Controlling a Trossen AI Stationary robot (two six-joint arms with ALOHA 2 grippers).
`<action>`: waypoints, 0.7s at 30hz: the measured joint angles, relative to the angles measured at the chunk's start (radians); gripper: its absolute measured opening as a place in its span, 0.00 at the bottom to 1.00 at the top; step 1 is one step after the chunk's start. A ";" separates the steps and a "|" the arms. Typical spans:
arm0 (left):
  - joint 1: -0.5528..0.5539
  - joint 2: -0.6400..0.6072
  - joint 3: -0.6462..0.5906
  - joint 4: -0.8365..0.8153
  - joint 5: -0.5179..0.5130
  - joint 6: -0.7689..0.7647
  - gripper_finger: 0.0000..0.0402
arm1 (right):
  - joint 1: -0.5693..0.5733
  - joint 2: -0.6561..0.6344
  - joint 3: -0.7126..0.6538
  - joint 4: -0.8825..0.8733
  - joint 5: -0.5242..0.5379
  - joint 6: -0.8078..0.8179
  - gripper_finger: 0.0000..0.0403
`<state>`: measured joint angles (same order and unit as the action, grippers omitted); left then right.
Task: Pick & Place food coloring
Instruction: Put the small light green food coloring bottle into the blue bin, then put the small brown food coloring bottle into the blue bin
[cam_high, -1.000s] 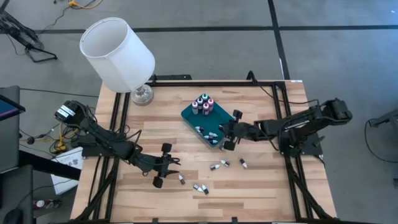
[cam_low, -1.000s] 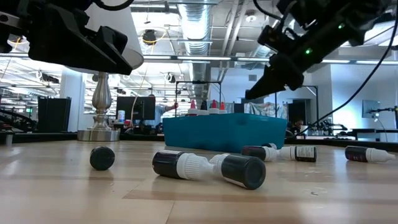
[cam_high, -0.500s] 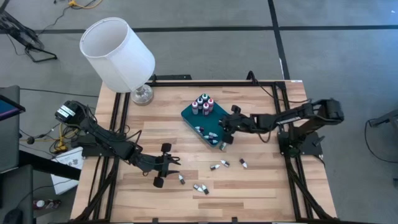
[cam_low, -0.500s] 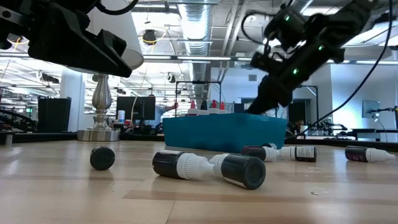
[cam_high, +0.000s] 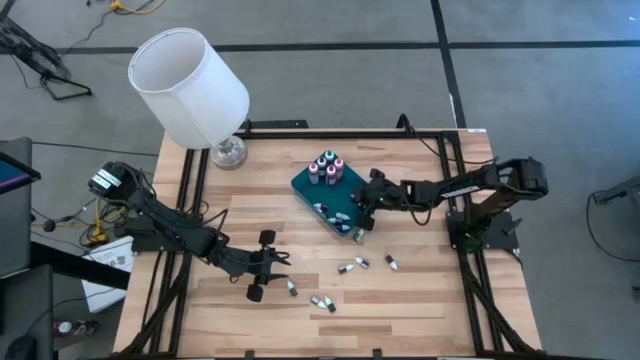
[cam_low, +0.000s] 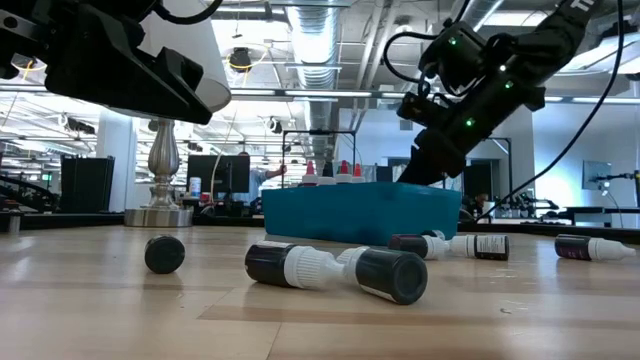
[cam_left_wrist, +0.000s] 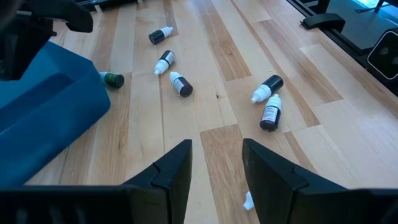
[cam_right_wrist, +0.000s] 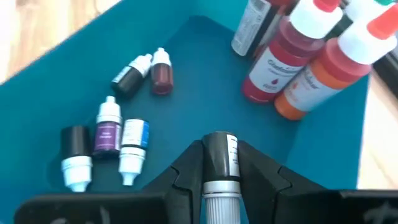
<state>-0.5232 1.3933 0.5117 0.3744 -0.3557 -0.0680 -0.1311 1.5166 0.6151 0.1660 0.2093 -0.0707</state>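
Hovering over the near end of the teal tray (cam_high: 322, 200) in the high view, the right gripper (cam_high: 366, 207) is the nearer arm; the left gripper (cam_high: 262, 277) waits among loose bottles (cam_high: 352, 266).

Low view: tray wall hides the drop spot.

Left wrist view: fingers spread, empty.

Right wrist view: fingers pinch a food coloring bottle (cam_right_wrist: 217, 157), its long axis along them, seemingly cap-back; the tray floor lies straight ahead, beside lying bottles (cam_right_wrist: 107, 134).

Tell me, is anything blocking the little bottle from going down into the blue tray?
Nothing visible blocks it. The right gripper holds a small bottle over a bare patch of the teal tray; the lying bottles and the upright ones sit off to the sides.
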 joint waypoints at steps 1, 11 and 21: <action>0.000 0.000 0.000 0.000 0.000 0.000 0.34 | 0.000 0.000 0.000 0.000 -0.012 0.008 0.19; 0.000 0.023 0.000 -0.004 0.000 0.000 0.34 | 0.000 0.000 0.000 0.000 -0.027 -0.015 0.31; 0.001 0.204 0.000 0.154 0.072 0.055 0.34 | 0.034 -0.027 0.000 0.013 -0.027 -0.045 0.38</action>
<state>-0.5224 1.5973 0.5117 0.5287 -0.2842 -0.0134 -0.0975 1.4891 0.6156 0.1786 0.1825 -0.1152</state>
